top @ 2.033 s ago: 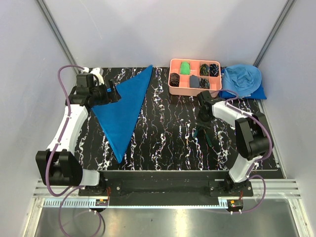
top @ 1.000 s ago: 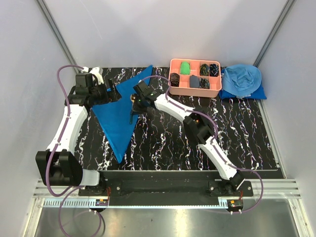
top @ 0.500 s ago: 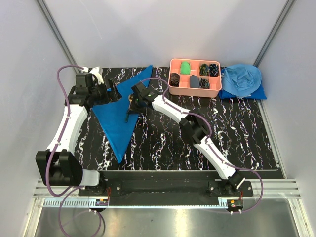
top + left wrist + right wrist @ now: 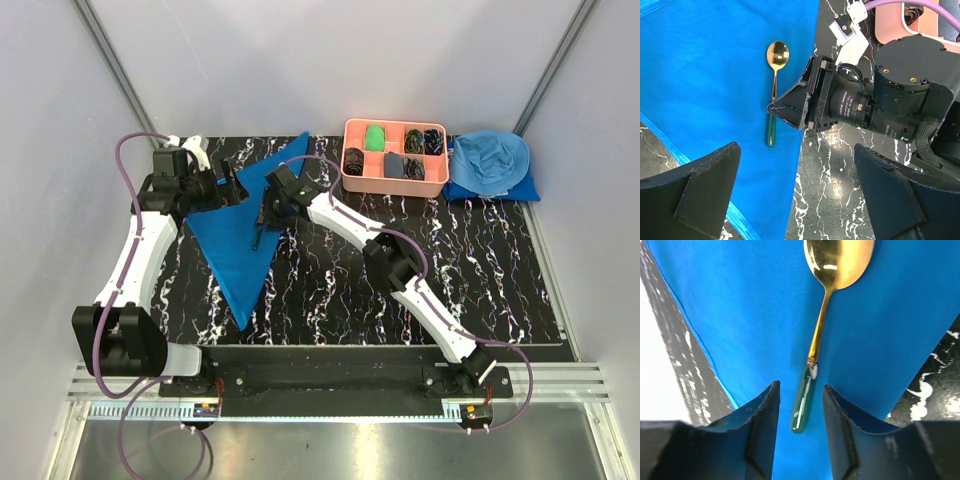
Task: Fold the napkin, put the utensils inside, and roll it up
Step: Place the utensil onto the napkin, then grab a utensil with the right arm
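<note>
Gold-bowled spoon (image 4: 809,377), slim green handle, flat on smooth blue napkin (image 4: 740,315).

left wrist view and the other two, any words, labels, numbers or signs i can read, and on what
Nothing readable in any view.
Camera lens barrel: tiny white marks, too small to read.
Stickers at the arm bases: too blurred.
Spoon and napkin: no print.
</note>
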Controlling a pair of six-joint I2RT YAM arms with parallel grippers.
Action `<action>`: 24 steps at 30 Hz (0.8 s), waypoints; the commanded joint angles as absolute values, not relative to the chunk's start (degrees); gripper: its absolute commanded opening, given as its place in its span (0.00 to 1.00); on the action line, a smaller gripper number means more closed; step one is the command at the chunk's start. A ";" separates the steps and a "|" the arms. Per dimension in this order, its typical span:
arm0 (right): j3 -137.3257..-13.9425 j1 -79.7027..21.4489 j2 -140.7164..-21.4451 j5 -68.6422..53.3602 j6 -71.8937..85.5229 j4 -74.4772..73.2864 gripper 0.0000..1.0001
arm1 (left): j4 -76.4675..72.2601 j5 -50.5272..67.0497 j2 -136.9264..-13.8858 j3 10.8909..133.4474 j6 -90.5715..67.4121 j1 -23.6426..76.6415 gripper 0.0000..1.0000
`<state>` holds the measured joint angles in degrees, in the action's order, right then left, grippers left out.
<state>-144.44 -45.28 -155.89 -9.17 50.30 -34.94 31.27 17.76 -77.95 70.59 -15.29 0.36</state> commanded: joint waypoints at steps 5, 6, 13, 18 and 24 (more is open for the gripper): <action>-135.03 -44.56 -138.71 -9.84 35.18 -34.54 0.55 | 27.33 15.47 -74.80 70.49 -15.38 0.00 0.99; -128.30 -43.69 -134.08 -10.02 33.68 -34.37 0.55 | 27.33 15.03 -74.79 70.49 -15.38 0.09 0.99; -82.93 -30.89 -105.06 -12.30 28.92 -25.23 0.55 | 27.16 14.06 -74.36 70.31 -15.56 0.00 0.99; -64.53 -22.68 -87.47 -5.84 23.91 -30.75 0.61 | 26.55 13.98 -74.09 69.87 -15.73 0.00 0.99; -56.43 -13.19 -83.41 -1.75 24.87 -38.32 0.67 | 26.28 14.24 -75.06 69.70 -15.56 0.00 0.99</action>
<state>-60.25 -17.76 -84.62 -4.43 26.48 -34.26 29.78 14.87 -76.09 69.80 -15.35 0.36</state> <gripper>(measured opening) 0.668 0.987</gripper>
